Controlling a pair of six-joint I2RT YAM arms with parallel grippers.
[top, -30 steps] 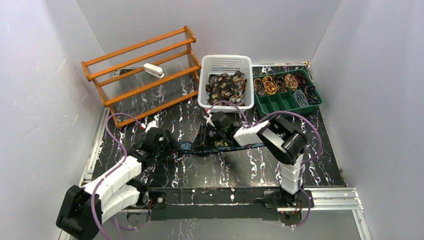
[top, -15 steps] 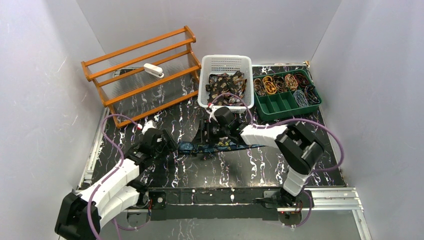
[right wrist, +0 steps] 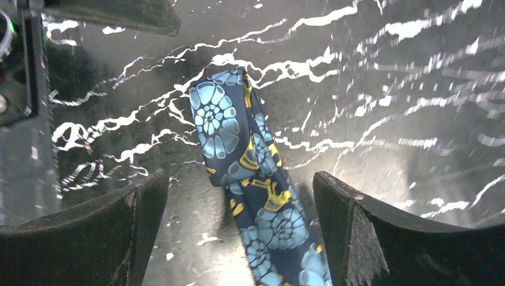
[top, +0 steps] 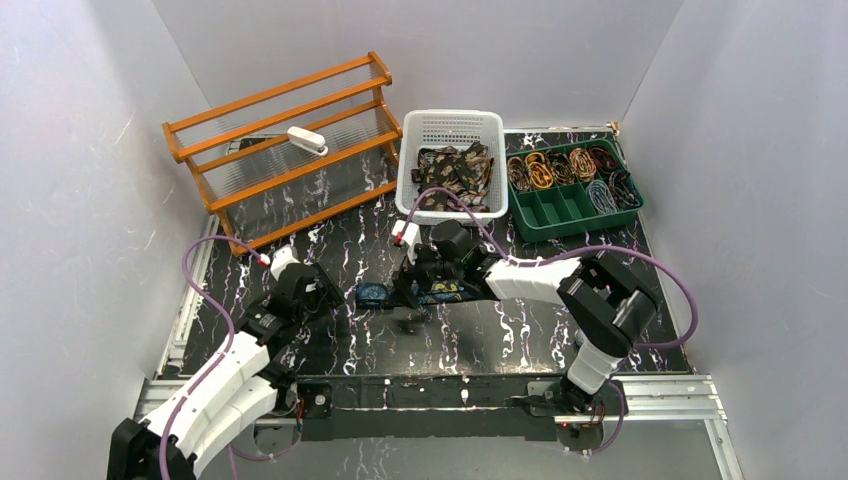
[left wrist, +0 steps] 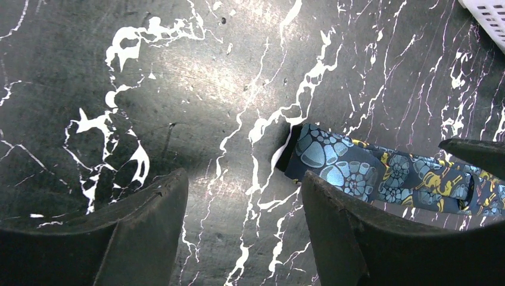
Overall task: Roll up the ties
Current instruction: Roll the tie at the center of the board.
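Observation:
A dark blue tie (top: 376, 294) with teal and gold paisley lies flat on the black marbled table, running right from its blunt left end. My right gripper (top: 412, 295) hangs over it, open. In the right wrist view the tie (right wrist: 238, 137) runs between the fingers of the right gripper (right wrist: 238, 182), and neither touches it. My left gripper (top: 338, 298) stands just left of the tie's end. It is open over bare table (left wrist: 244, 185), with the tie's end (left wrist: 333, 161) past its right finger. A right-gripper fingertip (left wrist: 476, 152) shows at that view's edge.
A white basket (top: 452, 118) with several loose ties stands at the back. Right of it is a green tray (top: 560, 212) holding rolled ties. A wooden rack (top: 290, 160) with a white object (top: 307, 141) on it stands at the back left. Purple cables loop off both arms.
My right gripper has gone from nearly shut to wide open, let go of the tie and shifted left along it. The left arm has drawn back slightly.

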